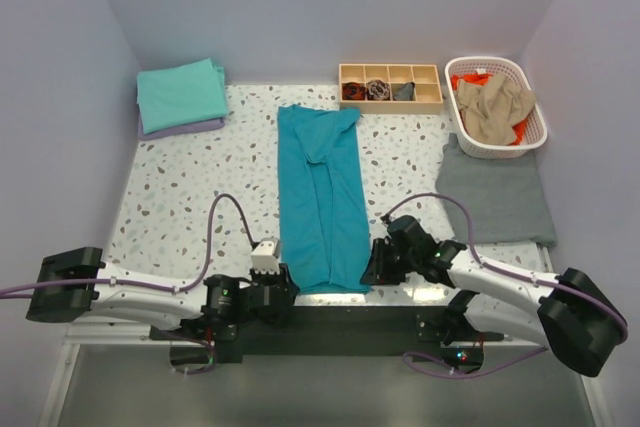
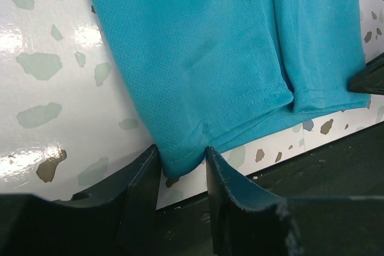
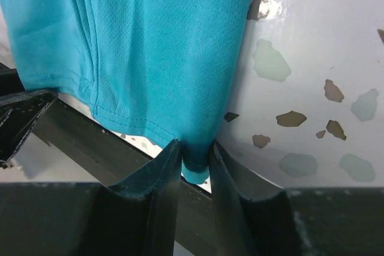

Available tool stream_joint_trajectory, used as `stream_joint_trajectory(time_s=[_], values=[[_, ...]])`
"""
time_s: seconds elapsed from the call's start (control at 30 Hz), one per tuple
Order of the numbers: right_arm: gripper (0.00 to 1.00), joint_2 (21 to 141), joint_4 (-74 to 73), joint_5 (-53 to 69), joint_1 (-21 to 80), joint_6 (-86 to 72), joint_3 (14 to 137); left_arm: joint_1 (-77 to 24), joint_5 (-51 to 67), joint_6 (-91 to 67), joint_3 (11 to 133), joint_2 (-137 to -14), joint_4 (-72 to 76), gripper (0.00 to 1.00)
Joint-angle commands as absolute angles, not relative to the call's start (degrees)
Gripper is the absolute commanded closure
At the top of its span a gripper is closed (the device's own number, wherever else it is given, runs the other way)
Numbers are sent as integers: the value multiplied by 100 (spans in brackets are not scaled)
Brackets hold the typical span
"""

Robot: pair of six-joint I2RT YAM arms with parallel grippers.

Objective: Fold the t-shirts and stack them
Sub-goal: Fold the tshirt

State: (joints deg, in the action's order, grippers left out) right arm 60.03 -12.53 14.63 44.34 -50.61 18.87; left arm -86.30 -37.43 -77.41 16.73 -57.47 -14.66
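Observation:
The deep teal t-shirt (image 1: 320, 197) lies folded into a long strip down the middle of the table, with its hem at the near edge. My left gripper (image 1: 287, 287) is closing on the hem's near left corner, which is bunched between the fingers in the left wrist view (image 2: 183, 154). My right gripper (image 1: 372, 269) is closing on the near right corner (image 3: 195, 151). A folded aqua-green t-shirt (image 1: 182, 94) lies on a lavender one (image 1: 185, 129) at the far left. A tan t-shirt (image 1: 495, 107) and an orange one (image 1: 470, 79) are in the basket.
A grey garment (image 1: 497, 197) lies flat at the right side of the table. The white lattice basket (image 1: 538, 132) stands at the far right. A wooden compartment tray (image 1: 390, 100) stands at the back middle. The table's near edge (image 2: 312, 148) is just under both grippers.

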Motion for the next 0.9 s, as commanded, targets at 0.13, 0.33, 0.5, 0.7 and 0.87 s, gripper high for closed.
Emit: stream_joint_trajectory(time_s=[0.13, 0.33, 0.5, 0.7, 0.87], values=[[97, 5925, -1527, 1136, 4526, -5089, 1801, -8657, -3885, -7954, 1477, -5555, -1564, 81], [100, 5300, -2346, 721, 4526, -5010, 1881, -8657, -3832, -7954, 1433, -5511, -1687, 99], [100, 5238, -2303, 835, 4526, -5027, 1802, -8657, -3753, -7735, 1502, -5616, -1529, 98], [100, 5475, -1934, 1273, 4544, -5019, 1723, -8657, -3393, -7454, 1661, -5906, -1231, 100], [100, 5187, -2153, 1336, 4904, -4782, 1942, -8841, -3015, -7409, 1916, -5845, -1502, 100]])
